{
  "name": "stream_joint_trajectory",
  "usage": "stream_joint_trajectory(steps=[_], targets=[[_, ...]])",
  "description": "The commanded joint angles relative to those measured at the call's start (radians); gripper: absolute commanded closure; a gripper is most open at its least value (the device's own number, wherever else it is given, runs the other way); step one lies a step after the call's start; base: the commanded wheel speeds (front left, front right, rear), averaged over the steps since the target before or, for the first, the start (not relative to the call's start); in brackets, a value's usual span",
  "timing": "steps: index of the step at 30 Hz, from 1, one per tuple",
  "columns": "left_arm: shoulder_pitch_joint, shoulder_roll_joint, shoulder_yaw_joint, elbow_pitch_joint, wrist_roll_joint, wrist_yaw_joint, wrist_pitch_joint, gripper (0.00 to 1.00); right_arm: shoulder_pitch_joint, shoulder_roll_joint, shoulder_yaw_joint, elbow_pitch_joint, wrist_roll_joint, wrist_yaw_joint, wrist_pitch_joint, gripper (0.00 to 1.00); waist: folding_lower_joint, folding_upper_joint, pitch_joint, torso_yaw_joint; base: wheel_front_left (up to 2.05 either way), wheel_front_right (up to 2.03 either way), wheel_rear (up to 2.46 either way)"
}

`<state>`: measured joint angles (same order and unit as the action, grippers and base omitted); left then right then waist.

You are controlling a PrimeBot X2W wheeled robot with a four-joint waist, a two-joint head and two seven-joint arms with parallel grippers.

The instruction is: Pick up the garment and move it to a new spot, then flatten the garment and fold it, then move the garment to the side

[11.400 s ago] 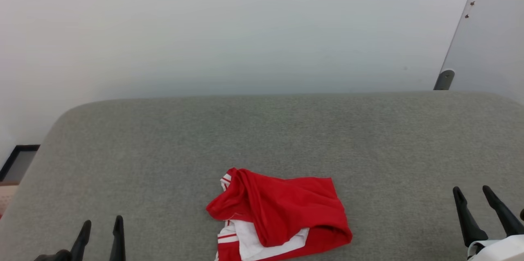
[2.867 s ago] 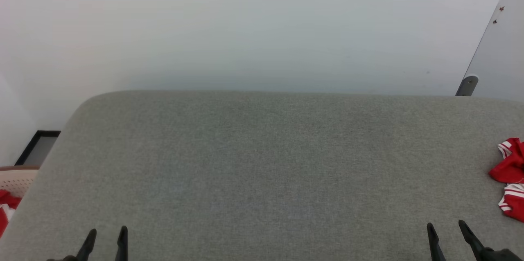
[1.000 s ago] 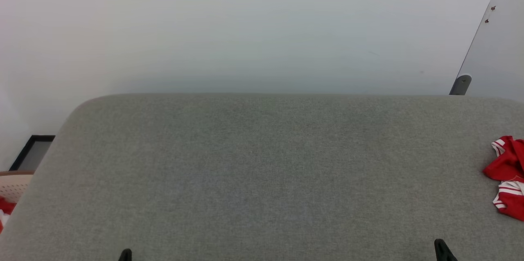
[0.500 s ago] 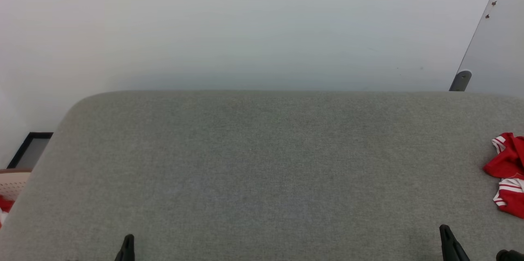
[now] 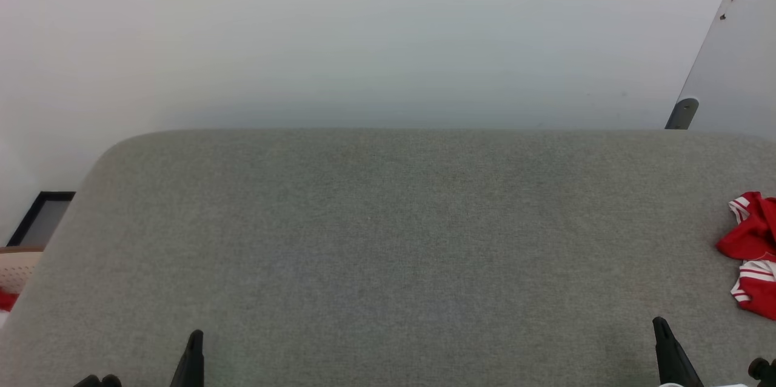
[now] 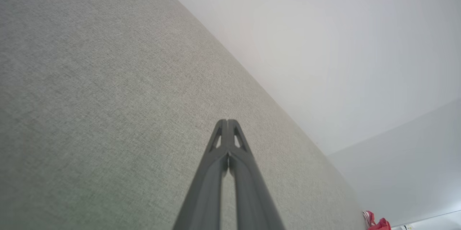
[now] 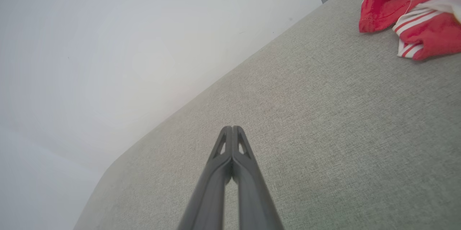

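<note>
Left gripper [image 6: 227, 122] and right gripper [image 7: 232, 128] low over grey surface [image 5: 388, 241], fingers pressed together, holding nothing, red-and-white cloth [image 5: 755, 253] cut off at right edge

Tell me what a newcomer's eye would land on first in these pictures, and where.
The crumpled red cloth with red-and-white striped trim stands out first, lying on the broad grey fabric-covered surface at the head view's right edge. Next come the two dark-fingered hands, left hand and right hand, each shut with nothing held, poised over bare grey fabric.
</note>
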<state>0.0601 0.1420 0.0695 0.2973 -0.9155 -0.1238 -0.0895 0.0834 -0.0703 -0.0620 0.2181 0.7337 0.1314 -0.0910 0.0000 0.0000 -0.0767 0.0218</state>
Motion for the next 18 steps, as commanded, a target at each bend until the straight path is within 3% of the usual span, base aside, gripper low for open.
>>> stream_joint_trajectory(steps=[1, 18], targets=[[-0.026, 0.003, 0.006, -0.016, -0.029, -0.004, 0.005, 1.00, -0.029, 0.000, -0.007, -0.008, 0.034, 0.000, 0.007, 1.00, 0.0000, 0.0000, 0.001, 0.000, 0.00, 0.00, 0.00], [-0.067, -0.023, 0.017, -0.027, -0.206, -0.006, 0.058, 1.00, -0.074, 0.005, -0.019, 0.000, 0.258, -0.001, 0.060, 1.00, 0.0000, 0.0000, 0.017, -0.005, 0.00, 0.00, 0.00]])
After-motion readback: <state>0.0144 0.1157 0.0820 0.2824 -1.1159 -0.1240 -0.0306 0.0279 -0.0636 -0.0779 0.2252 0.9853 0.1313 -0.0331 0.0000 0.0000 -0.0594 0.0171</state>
